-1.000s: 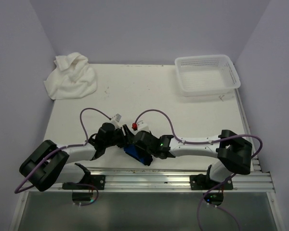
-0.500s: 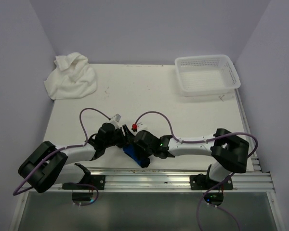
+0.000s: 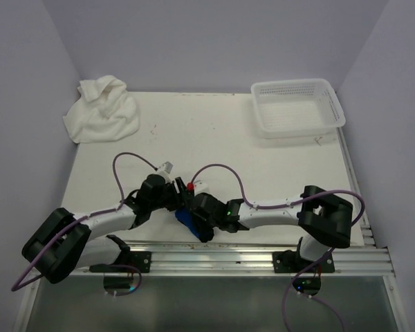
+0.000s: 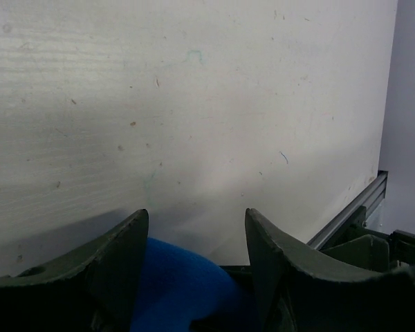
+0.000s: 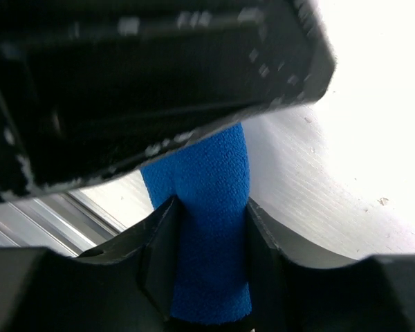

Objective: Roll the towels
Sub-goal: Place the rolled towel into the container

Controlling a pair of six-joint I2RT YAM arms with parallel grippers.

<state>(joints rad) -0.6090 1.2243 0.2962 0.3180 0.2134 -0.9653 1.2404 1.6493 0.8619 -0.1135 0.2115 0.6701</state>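
The small blue towel (image 3: 185,220) is a tight roll near the table's front edge, between my two grippers. My right gripper (image 3: 198,218) is shut on it; in the right wrist view both fingers press the sides of the blue towel (image 5: 214,228) at the right gripper (image 5: 211,207). My left gripper (image 3: 179,201) is open over the roll's other end. In the left wrist view the blue towel (image 4: 180,290) lies against one finger of the left gripper (image 4: 197,221), with a gap to the other. The large white towel (image 3: 101,111) lies crumpled at the back left.
A white perforated basket (image 3: 298,106) stands at the back right. The aluminium rail (image 3: 214,252) runs along the table's near edge, just in front of the blue roll. The left gripper's black body (image 5: 159,83) fills the top of the right wrist view.
My right gripper's jaws have closed in on the blue towel. The right gripper and the roll have shifted slightly left and toward the near edge.
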